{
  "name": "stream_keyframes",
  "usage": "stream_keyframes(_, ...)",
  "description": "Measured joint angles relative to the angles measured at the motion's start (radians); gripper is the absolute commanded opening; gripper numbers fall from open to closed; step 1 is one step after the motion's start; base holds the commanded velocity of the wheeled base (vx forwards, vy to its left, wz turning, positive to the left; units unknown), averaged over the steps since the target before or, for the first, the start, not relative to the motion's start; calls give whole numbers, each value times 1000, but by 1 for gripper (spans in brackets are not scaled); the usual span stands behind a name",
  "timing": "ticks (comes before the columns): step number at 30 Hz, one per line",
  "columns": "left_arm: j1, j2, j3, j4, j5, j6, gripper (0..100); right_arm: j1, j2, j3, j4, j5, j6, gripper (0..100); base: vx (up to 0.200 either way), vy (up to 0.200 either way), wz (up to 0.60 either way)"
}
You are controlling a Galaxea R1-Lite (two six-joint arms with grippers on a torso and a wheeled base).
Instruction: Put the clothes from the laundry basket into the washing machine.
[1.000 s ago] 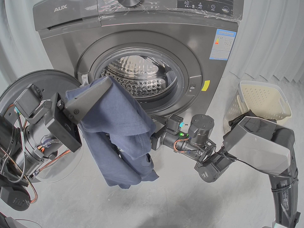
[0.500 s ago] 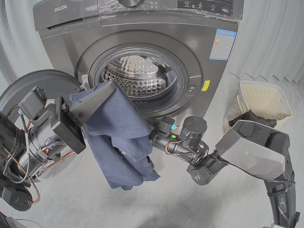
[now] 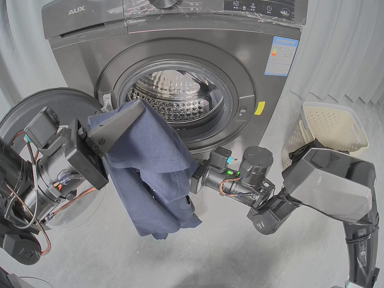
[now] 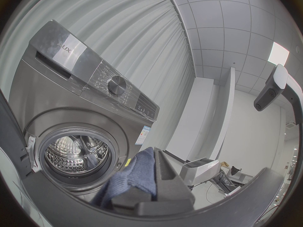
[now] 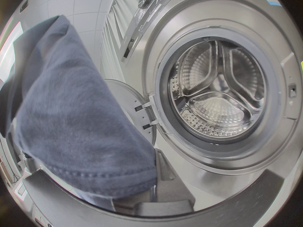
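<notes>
- Your left pincer is clenched on the blue shirt; for the right pincer, you cannot tell.
- The shirt's long hanging tail could catch on the washer rim and pull free.

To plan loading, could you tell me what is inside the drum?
Bare metal and three paddles show in the drum; the rim hides its near bottom.

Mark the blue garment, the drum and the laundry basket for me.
blue garment (image 3: 156, 153): head view, on the draped fabric's middle.
drum (image 3: 174, 109): head view, on its perforated inner wall.
laundry basket (image 3: 332, 125): head view, on its perforated inner wall.
</notes>
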Motion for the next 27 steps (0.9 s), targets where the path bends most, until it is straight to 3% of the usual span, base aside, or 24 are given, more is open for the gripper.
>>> stream_keyframes(16,33,1,-2,3,9,-8,0,-55,-350,536,-6,-1,-1,0,0,0,0)
stream_keyframes(26,45,19,71,10,21,-7,0,-40,-571,701,8,4,-1,0,0,0,0)
stream_keyframes(27,45,27,80,10,22,-8,100,-39,-586,708,9,4,-1,0,0,0,0)
